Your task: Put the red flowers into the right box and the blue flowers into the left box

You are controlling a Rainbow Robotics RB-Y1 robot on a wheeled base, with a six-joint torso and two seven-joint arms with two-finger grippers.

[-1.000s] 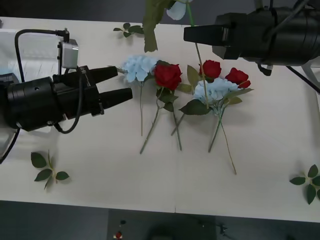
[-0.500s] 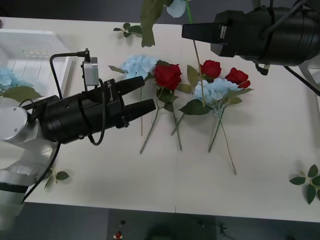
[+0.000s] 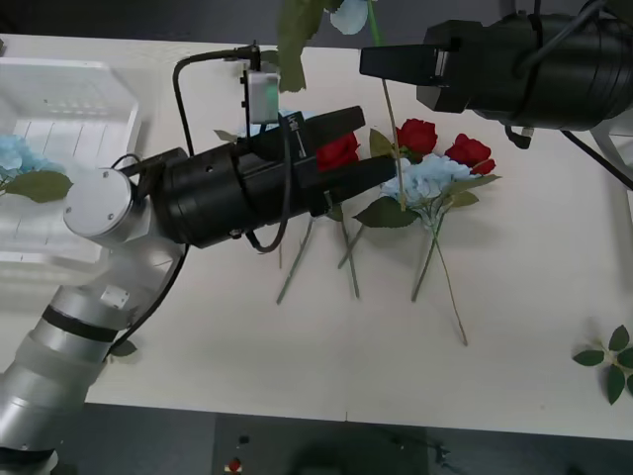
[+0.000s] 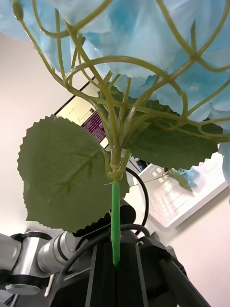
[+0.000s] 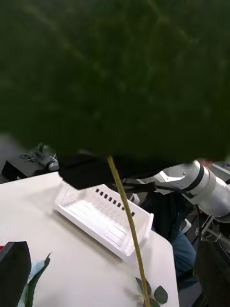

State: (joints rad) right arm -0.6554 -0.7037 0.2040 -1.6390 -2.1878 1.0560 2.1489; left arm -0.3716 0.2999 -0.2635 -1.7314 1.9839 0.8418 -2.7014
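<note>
Right hand [image 3: 374, 62], clamped on a blue flower's stem [image 3: 394, 129] at 12 o'clock, should hold steady while the left hand [image 3: 371, 148], fingers apart, closes on that stem above the roses [image 3: 339, 151], then carries it to the left box [image 3: 59, 71] at 9 o'clock.

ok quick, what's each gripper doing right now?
Left gripper: open, holding nothing, fingers reaching over the flowers on the table.
Right gripper: shut on a blue flower's stem, lifted above the table.

Green leaf sprigs [image 3: 611, 361] and [image 3: 253, 56] on the white table [image 3: 297, 356]
</note>
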